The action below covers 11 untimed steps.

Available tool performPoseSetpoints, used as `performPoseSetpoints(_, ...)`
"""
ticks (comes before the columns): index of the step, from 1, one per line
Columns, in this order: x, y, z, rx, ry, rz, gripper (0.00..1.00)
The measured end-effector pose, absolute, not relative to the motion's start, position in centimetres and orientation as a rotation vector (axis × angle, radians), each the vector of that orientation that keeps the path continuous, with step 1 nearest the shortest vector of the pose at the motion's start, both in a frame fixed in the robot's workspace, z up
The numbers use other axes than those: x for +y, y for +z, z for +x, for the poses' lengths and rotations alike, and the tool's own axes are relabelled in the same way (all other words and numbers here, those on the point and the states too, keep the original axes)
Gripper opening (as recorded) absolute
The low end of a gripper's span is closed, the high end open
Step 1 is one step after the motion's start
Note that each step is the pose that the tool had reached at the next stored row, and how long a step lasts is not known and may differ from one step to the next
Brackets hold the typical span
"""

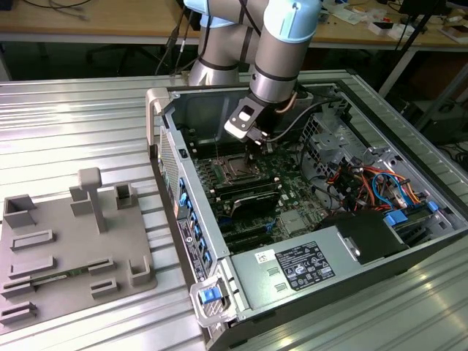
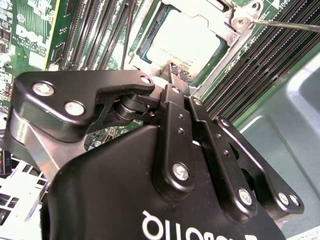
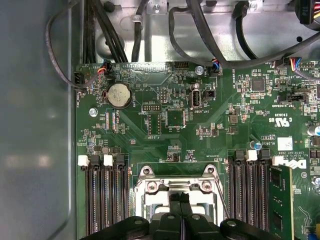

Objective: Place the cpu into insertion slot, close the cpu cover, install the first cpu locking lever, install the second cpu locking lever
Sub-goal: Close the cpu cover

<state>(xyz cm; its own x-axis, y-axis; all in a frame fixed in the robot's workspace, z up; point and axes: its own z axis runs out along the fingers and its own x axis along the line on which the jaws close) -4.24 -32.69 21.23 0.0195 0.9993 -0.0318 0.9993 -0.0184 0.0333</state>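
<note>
The cpu [image 2: 187, 45], with its dull silver top, lies in the insertion slot [image 1: 235, 168] on the green motherboard inside the open computer case. The silvery cpu cover [image 2: 227, 40] lies flat around it, and the chip shows through the cut-out. My gripper [image 2: 178, 73] is shut with nothing between its black fingers, its tips right at the cover's edge. In the first wrist view the gripper [image 3: 179, 196] sits over the cover [image 3: 150, 186]. One thin wire locking lever [image 2: 287, 25] runs beside the socket, also seen as a lever [image 3: 221, 195] in the first wrist view.
Long black memory slots [image 3: 105, 195] flank the socket on both sides. Black cables [image 3: 200, 35] hang at the board's far end. The case wall [image 1: 175, 183], power supply [image 1: 307, 267] and drive cables [image 1: 373, 183] ring the board. A grey fixture tray [image 1: 66, 248] lies on the table at the exterior view's left.
</note>
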Motion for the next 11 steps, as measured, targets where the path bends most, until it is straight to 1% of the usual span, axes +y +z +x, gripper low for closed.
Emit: performPoseSetpoints(11,-32.69,21.23,-3.80,2.168,0.001,2.210,0.11)
